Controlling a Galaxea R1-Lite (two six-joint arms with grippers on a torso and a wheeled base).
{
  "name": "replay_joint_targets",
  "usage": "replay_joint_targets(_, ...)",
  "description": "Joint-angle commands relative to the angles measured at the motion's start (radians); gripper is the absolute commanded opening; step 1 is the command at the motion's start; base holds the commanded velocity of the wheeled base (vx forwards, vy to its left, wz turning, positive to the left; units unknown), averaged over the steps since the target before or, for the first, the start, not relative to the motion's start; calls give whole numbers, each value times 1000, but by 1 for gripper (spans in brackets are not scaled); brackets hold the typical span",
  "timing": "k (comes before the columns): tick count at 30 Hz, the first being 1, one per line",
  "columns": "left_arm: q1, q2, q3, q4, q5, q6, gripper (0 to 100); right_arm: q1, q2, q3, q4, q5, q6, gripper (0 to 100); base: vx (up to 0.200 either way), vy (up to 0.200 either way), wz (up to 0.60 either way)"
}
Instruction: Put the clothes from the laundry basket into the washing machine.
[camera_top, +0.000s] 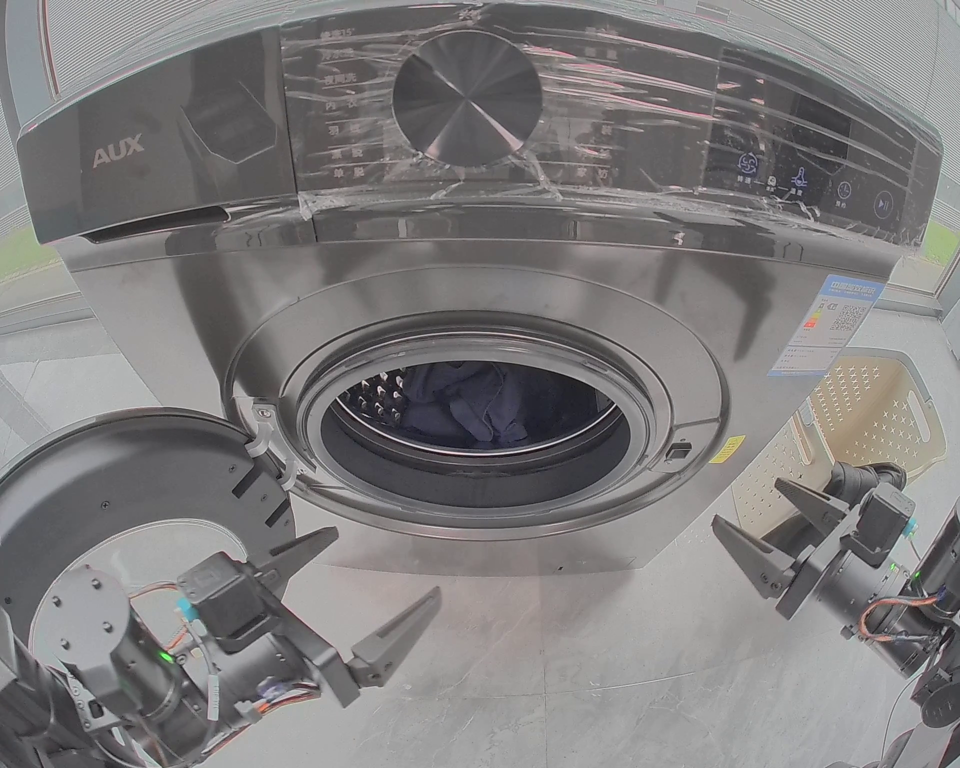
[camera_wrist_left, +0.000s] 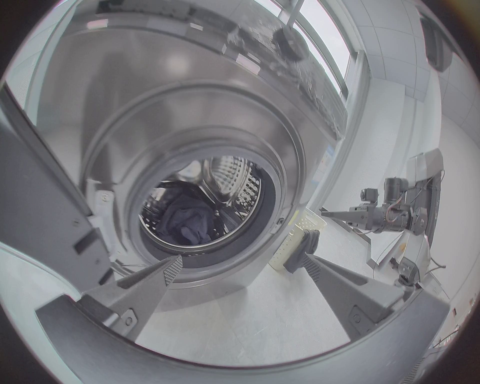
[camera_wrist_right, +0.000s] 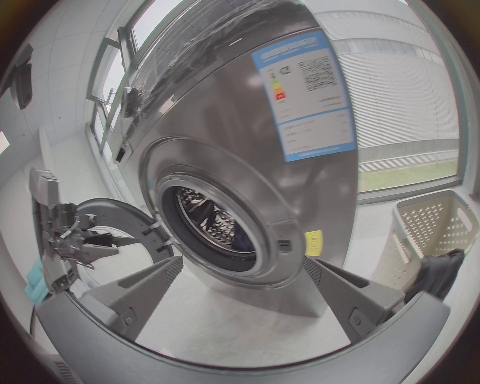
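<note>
Grey steel washing machine (camera_top: 480, 280) dead ahead in the head view, round door (camera_top: 110, 480) swung wide to 8 o'clock, its lower edge hidden behind the left arm. Dark-blue clothes (camera_top: 470, 405) bunched inside the drum (camera_top: 375, 395) at centre, bottom of the heap cut off by the lip of the opening; impossible to tell how many pieces. Left gripper (camera_top: 386, 561) at 7 o'clock of the opening, low over the pale floor (camera_top: 600, 680), fingers spread wide apart and empty, pointed toward the machine's mouth. Right gripper (camera_top: 746, 501) at 4 o'clock, likewise splayed and empty, tips just off the machine's lower corner. Cream perforated laundry basket (camera_top: 880, 410) at 3 o'clock, beside the machine, near side covered by the machine's corner and the right arm, bottom of its inside out of sight. From the right wrist view, dark garment (camera_wrist_right: 437, 272) draped over the basket's rim, partly masked by one finger; hard to say how much hangs inside. Blue-and-white label (camera_top: 828, 322) on the machine's front at 2 o'clock, print too small to make out.
</note>
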Motion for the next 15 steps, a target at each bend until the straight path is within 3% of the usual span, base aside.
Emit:
replay_joint_targets(1, 5, -225, 64, 46, 65, -27, 100, -131, -101, 23, 72, -4, -46, 100, -200, 0, 0)
replay_joint_targets(3, 14, -307, 64, 107, 91, -22, 100, -157, -156, 23, 139, -4, -51, 100, -200, 0, 0)
replay_joint_targets(7, 69, -465, 64, 294, 90, 14, 100, -173, -317, 23, 284, -4, -91, 100, -200, 0, 0)
replay_joint_targets(9, 80, -518, 64, 350, 90, 16, 100, -174, -361, 23, 323, -4, -97, 100, -200, 0, 0)
replay_joint_targets(11, 95, -707, 64, 529, 80, 16, 100, -193, -490, 23, 440, -4, -100, 100, -200, 0, 0)
replay_joint_targets(15, 173, -907, 64, 761, 60, 19, 100, -242, -636, 21, 590, -4, -135, 100, -200, 0, 0)
